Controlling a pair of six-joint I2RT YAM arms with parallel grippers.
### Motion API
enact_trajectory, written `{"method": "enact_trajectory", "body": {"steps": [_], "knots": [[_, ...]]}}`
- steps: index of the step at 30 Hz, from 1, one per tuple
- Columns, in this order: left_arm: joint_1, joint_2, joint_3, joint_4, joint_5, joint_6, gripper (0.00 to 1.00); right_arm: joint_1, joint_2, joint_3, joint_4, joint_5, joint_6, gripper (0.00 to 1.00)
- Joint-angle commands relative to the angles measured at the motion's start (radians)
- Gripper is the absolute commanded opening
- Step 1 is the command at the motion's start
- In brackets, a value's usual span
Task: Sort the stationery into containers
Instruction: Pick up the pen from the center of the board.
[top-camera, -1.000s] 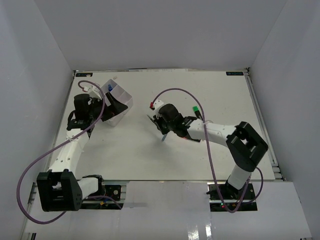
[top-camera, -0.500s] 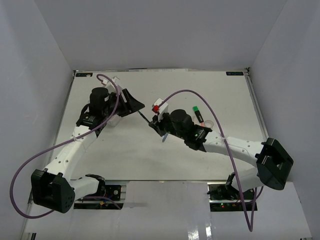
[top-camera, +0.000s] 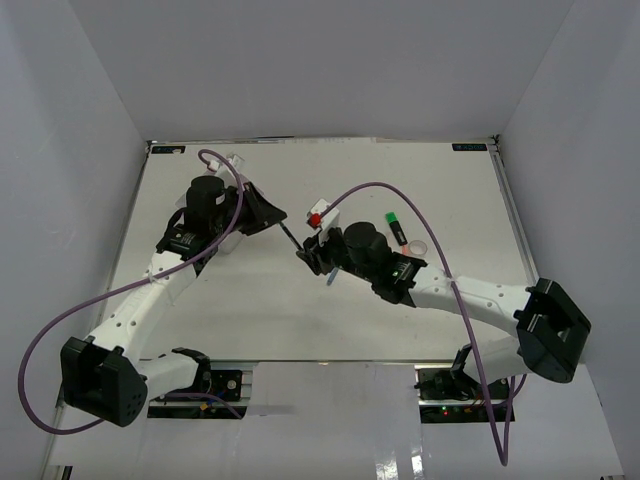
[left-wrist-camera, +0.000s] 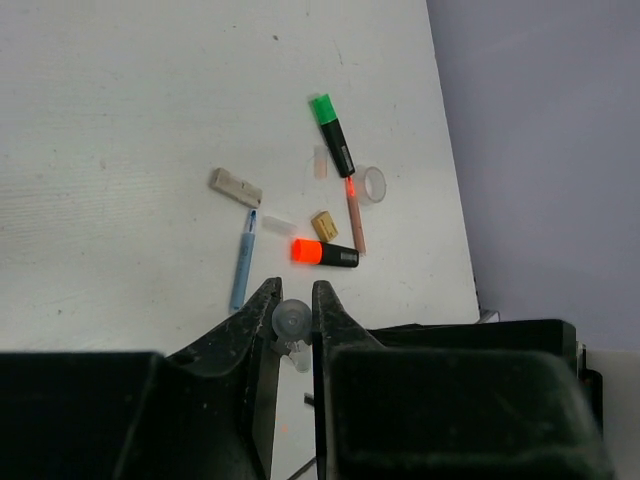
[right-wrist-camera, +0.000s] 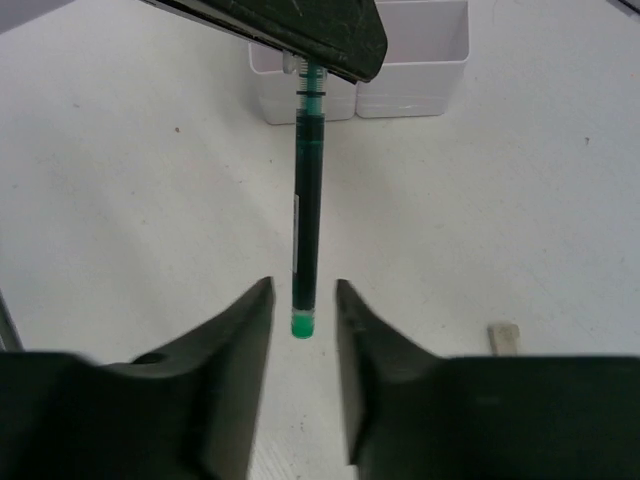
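Since a second ago the left arm (top-camera: 150, 285) has swung off the tray toward the table's centre, and the right arm (top-camera: 470, 300) has lifted and tilted its fingers up to meet it. The left tool (left-wrist-camera: 293, 290), wide then, is now pressed together on the clear round end of a dark green pen (right-wrist-camera: 306, 200). The right tool (right-wrist-camera: 302, 290), clamped then, has loosened. Its fingers stand spread on either side of the pen's green tip, with a gap showing on each side.

The pen hangs above the table (top-camera: 250, 300), between the two tools, near the middle. From the right wrist it runs from 12 o'clock, under the left tool's black finger, down to 6 o'clock. The white tray (right-wrist-camera: 410, 90) stands beyond it at 12 o'clock. Overhead, the tray lies toward 10 o'clock on the table and is mostly hidden by the left arm.

The other stationery lies loose on the table, seen from the left wrist:
- A green highlighter (left-wrist-camera: 333, 142) has a clear tape ring (left-wrist-camera: 374, 184) near it at 4 o'clock.
- A pink pen (left-wrist-camera: 356, 218) runs toward 6 o'clock from the highlighter's black end.
- An orange highlighter (left-wrist-camera: 325, 253) lies just beside the pink pen's lower end, at its 8 o'clock.
- A blue pen (left-wrist-camera: 243, 262) lies at 9 o'clock of the orange highlighter.
- A tan eraser (left-wrist-camera: 235, 187) lies near the blue pen's upper tip, at 11 o'clock.
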Motion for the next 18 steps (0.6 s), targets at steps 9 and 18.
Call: {"method": "enact_trajectory", "body": {"steps": [9,18], "knots": [[0.057,-0.014,0.089,-0.029,-0.526,0.16,0.06,-0.001,-0.155,-0.097,-0.029,0.243,-0.005,0.9],[0.337,0.023,0.076,0.177,-0.673,0.16,0.07,-0.018,-0.301,-0.255,-0.037,0.332,-0.011,0.9]]}}
